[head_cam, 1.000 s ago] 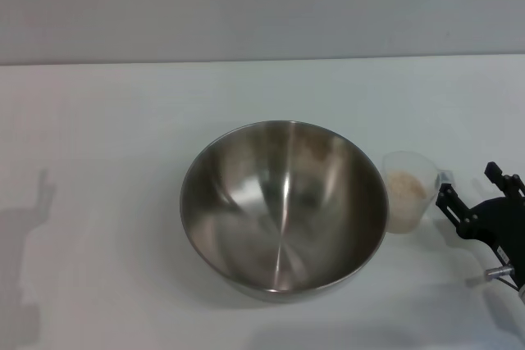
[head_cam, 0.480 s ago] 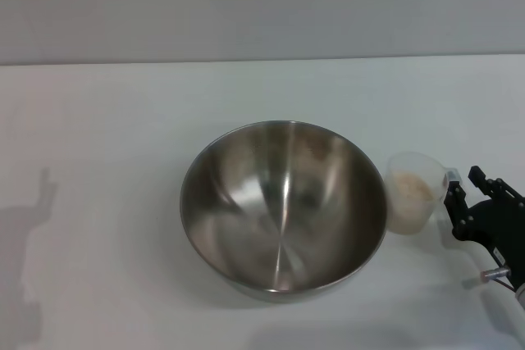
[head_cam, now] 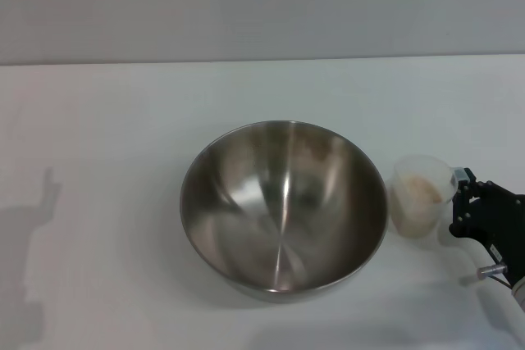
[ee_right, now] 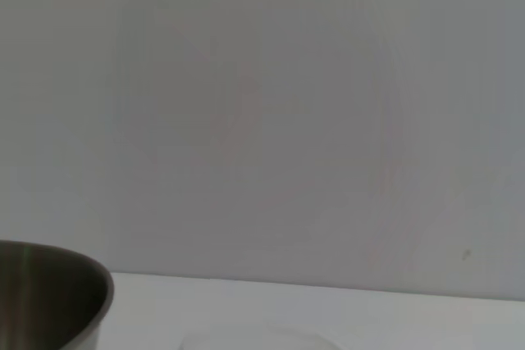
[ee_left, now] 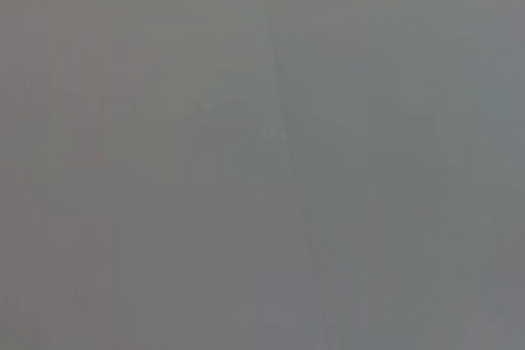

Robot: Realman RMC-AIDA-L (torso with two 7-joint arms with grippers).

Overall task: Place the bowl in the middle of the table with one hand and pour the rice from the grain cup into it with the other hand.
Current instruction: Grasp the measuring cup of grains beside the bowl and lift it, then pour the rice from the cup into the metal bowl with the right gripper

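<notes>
Right claw closing in on the grain cup as the bowl is sitting ready at mid-worktop

The grain cup (head_cam: pixel 422 195), holding rice (head_cam: pixel 420 192), is standing just right of the bowl (head_cam: pixel 283 205) on the worktop (head_cam: pixel 107 137). The right claw (head_cam: pixel 464 201) is reaching it from the right, having slid in from farther right over the last second; its fingers are now clamping the cup wall. The cup is sitting slightly nearer and more to the right than before, suggesting contact. The left claw is showing nowhere. Lifting and pouring are looking imminent.

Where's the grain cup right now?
Head view: the small clear plastic grain cup stands on the table's right side, between the steel bowl and the right hand.
</notes>
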